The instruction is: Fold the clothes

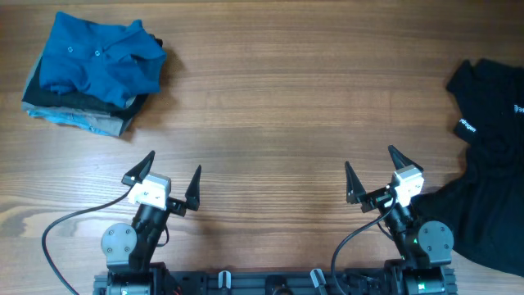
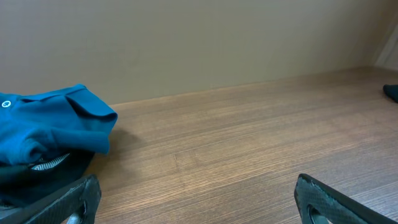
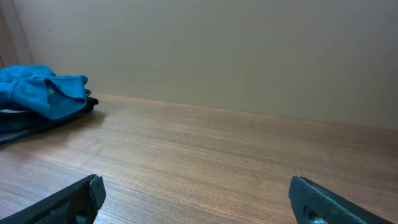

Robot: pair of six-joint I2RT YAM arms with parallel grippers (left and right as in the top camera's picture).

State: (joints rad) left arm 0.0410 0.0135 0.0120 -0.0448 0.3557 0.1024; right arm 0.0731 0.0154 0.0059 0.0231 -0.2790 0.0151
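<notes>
So at that point your crumpled black short-sleeved polo shirt [image 1: 495, 156] was bunched up, not spread out at all, and part of it ran out of the overhead view, so I couldn't tell how much of it was actually on the brown wooden surface [image 1: 270, 106]. Both sets of jaws were spread wide with nothing in them: the right jaws just beside the shirt, the left jaws well apart from it.

Stuff I reckon could've bitten you:

- Black on black hid every edge and layer. Pinch blind and you'd likely have grabbed two or three layers at once, and the fold goes lumpy.
- The shirt's lower part lay right up against the right arm's base. Swing that arm and the cloth could've snagged or got dragged along.
- If any of it hung over the edge, a one-sided tug might've let it slide off.
- The left jaws had a long reach to the shirt, so you'd probably need to pull it in first.

The blue buttoned polo shirt [image 1: 97, 56] on its stack of grey and light-blue garments [image 1: 82, 119] sat well apart from the shirt, so low risk there.
</notes>
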